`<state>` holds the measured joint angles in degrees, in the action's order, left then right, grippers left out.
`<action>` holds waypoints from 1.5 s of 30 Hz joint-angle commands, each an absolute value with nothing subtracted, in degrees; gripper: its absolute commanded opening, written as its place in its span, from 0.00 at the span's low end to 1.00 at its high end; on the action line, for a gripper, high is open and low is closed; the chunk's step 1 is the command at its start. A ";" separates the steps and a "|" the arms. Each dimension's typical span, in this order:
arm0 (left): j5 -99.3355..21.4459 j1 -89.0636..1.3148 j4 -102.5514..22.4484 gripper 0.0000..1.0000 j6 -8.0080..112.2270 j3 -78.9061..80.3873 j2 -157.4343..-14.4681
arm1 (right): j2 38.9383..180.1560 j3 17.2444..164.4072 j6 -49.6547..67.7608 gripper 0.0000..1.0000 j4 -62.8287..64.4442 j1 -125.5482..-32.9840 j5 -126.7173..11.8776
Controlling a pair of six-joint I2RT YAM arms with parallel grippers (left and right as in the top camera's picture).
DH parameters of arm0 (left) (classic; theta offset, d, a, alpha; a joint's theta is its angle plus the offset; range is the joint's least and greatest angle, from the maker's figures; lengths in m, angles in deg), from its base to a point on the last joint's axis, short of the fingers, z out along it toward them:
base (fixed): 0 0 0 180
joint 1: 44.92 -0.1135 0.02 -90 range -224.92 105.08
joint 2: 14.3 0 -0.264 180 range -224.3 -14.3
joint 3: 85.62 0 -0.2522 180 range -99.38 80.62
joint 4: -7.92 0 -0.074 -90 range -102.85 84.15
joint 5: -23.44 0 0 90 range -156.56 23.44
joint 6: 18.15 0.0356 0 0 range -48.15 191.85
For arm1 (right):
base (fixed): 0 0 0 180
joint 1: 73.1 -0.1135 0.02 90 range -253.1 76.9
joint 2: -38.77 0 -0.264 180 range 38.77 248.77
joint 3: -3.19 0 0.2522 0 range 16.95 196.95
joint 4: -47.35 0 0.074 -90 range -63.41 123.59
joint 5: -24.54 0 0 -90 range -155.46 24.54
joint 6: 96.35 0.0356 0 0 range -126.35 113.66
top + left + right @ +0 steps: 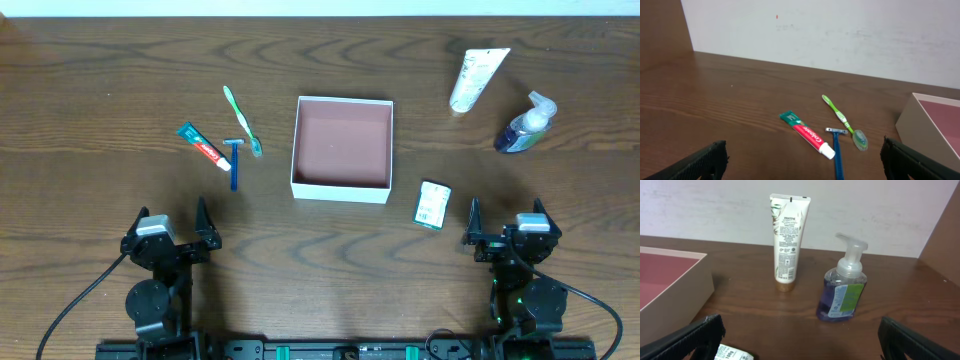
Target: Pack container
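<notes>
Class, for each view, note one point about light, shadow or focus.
Overhead: even light, no hard shadows around the box. Left wrist: toothpaste sharp, left fingers dark and blurred. Right wrist: tube label crisp, right fingers blurred.

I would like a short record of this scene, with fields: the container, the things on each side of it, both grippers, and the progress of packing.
container: white box, pink inside, nothing in it
left side: toothpaste, green toothbrush, blue razor, all lying flat
right side: white tube and pump bottle, both upright; small packet lying near the box corner
left gripper: open, empty
right gripper: open, empty
packed so far: nothing
</notes>
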<state>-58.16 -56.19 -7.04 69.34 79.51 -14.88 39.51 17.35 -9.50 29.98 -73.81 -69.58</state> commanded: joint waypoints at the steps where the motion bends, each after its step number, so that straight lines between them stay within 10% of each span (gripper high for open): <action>1: -57.55 -56.54 -9.22 0.98 70.35 80.39 -14.53 | 39.31 17.27 -8.63 0.99 29.98 -73.44 -69.87; 15: -57.57 -56.54 -9.22 0.98 70.35 80.39 -14.53 | 43.31 27.76 -1.48 0.99 38.74 -73.42 -62.11; 32: -57.55 -56.54 -9.22 0.98 70.35 80.39 -14.53 | 105.80 102.64 -9.83 0.99 -2.57 -73.42 -50.44; 45: -57.55 -56.54 -9.22 0.98 70.35 80.39 -14.53 | 122.37 110.05 -20.13 0.94 -1.94 -67.39 -58.55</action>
<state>-58.18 -56.19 -7.06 69.34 79.49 -14.88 120.01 108.78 -18.03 -2.72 -70.16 -56.34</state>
